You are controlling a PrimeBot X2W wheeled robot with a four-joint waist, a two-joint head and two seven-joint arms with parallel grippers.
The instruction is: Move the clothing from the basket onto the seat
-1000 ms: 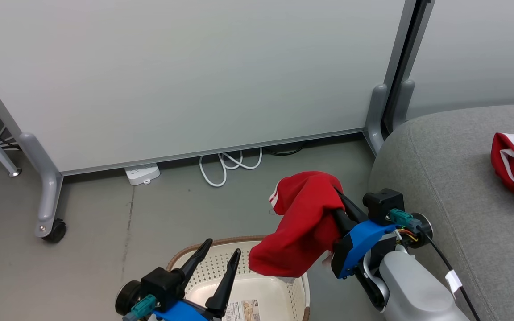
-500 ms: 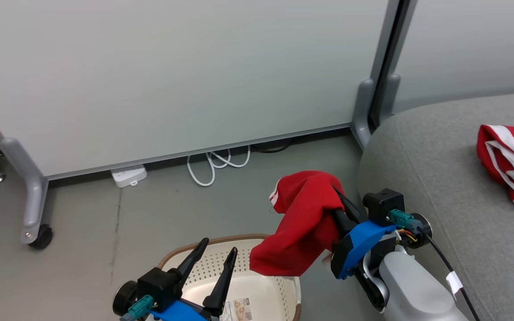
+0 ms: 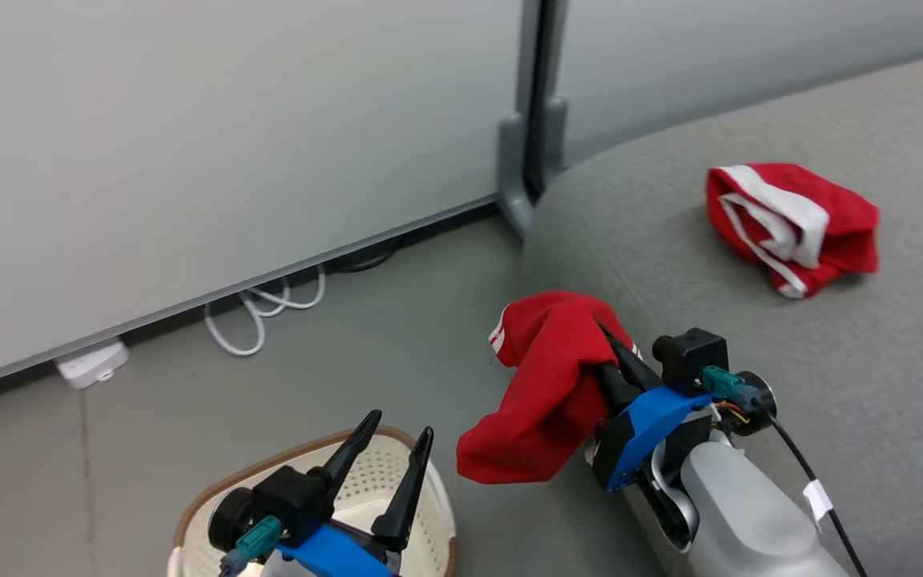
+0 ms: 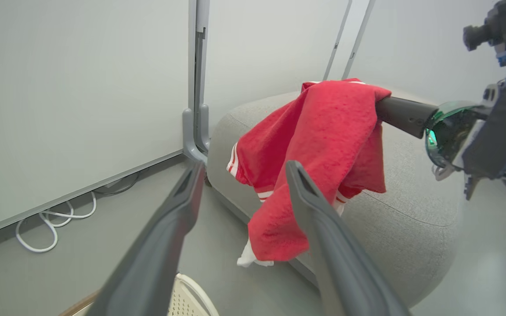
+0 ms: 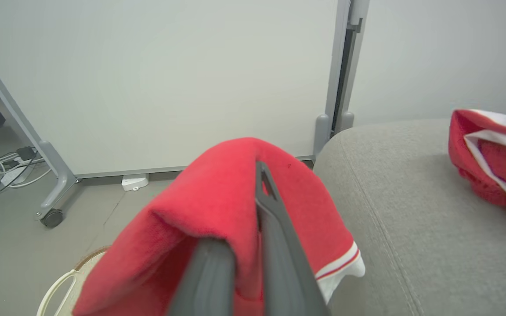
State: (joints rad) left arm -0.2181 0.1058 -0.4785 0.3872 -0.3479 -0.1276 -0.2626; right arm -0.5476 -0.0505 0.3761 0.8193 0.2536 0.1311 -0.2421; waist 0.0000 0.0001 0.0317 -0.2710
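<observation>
Our right gripper [image 3: 607, 346] is squeezed tight on one red garment [image 3: 546, 385]. Its two dark fingers are close together with the cloth pinched between them. The cloth folds over the tips like a little hat. The red garment hangs down in the air, up off the floor [image 3: 333, 377]. It is right next to the rounded edge of the grey seat [image 3: 870, 385]. It may be brushing that edge, but we cannot be sure. It is out of the basket [image 3: 293, 453] and not touching it. We can see thin white stripes on one side of it.

The other red garment [image 3: 798, 224] lies in a heap on top of the seat, well away from our right gripper. It has wide white bands.

Our left gripper [image 3: 399, 426] is above the basket, with its fingers spread apart and nothing between them. The basket sits on the floor, near the seat. A white cord [image 3: 257, 320] lies by the bottom of the wall panel [image 3: 229, 144].
</observation>
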